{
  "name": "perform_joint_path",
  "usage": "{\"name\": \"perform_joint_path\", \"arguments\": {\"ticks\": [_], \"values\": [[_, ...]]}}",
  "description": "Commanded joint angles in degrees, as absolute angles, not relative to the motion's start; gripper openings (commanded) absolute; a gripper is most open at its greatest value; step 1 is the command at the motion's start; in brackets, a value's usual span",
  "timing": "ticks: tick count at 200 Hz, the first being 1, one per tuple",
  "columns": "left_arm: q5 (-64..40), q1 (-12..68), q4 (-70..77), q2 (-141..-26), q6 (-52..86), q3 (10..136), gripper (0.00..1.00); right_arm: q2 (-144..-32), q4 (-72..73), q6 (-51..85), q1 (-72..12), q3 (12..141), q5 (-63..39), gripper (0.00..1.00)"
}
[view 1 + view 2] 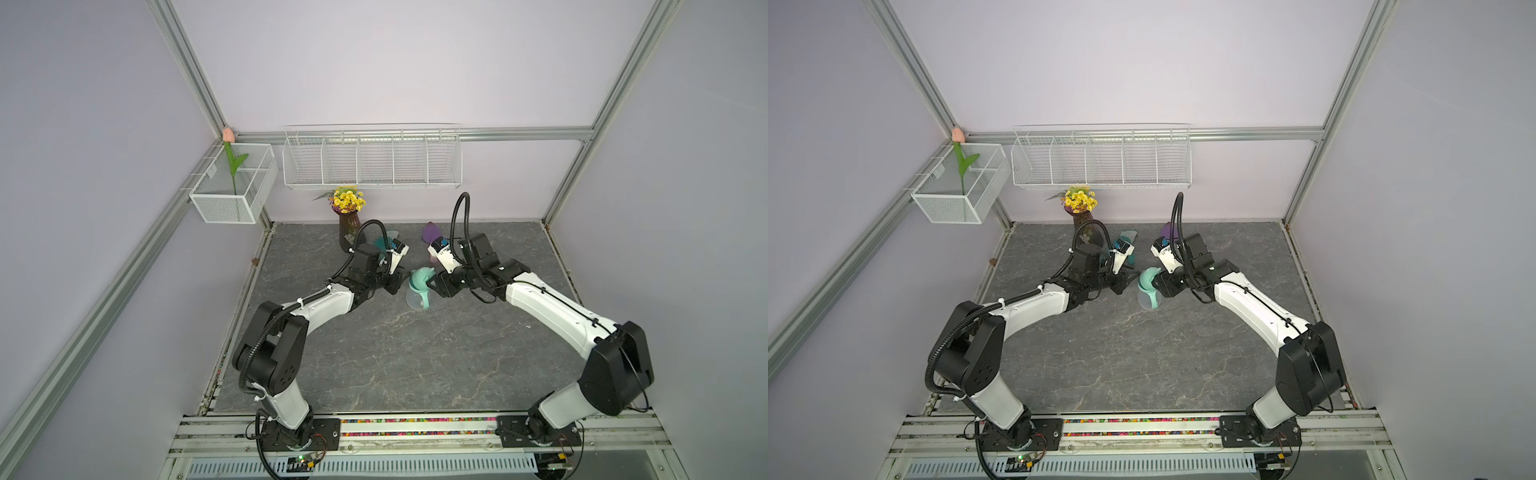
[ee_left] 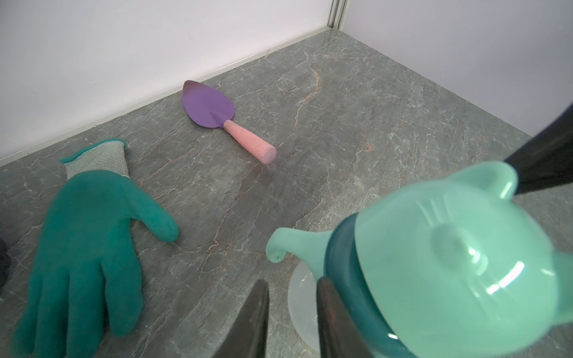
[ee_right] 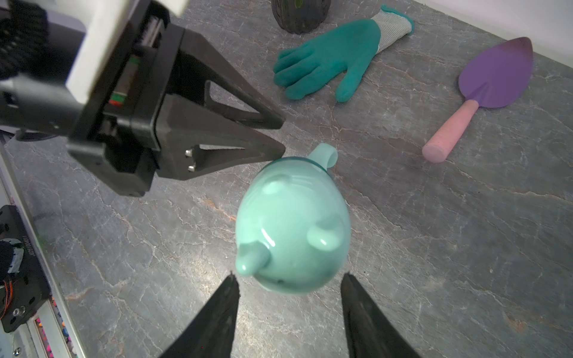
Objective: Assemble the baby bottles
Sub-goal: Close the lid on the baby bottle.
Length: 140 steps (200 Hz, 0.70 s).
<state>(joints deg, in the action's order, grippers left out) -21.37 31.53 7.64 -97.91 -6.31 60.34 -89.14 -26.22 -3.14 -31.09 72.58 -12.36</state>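
Note:
One assembled baby bottle stands mid-table in both top views: frosted body, mint-green handle, teal collar and mint domed cap on top. My right gripper comes in from the right, its fingertips open on either side of the cap's near edge; one dark finger touches a nub of the cap. My left gripper sits just left of the bottle, jaws a narrow gap apart with nothing between them and one finger beside the collar. The straw is hidden.
A teal rubber glove and a purple trowel with a pink handle lie behind the bottle. A dark vase of yellow flowers stands at the back wall. White wire baskets hang on the walls.

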Motion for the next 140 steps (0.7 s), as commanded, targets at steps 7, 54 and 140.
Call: {"name": "perform_joint_path", "arguments": {"ticks": [7, 54, 140], "values": [[-22.9, 32.0, 6.1, -98.8, -7.5, 62.5, 0.29, -90.8, -26.3, -4.2, -30.8, 74.6, -13.9, 0.55], [-22.6, 31.9, 5.5, -99.0, -7.9, 62.8, 0.28, -91.6, -26.3, -4.4, -31.1, 76.1, -14.5, 0.55], [-20.6, 31.9, 5.5, -99.6, -7.8, 63.0, 0.28, -93.9, -27.8, -5.6, -33.0, 79.3, -13.8, 0.53]]}}
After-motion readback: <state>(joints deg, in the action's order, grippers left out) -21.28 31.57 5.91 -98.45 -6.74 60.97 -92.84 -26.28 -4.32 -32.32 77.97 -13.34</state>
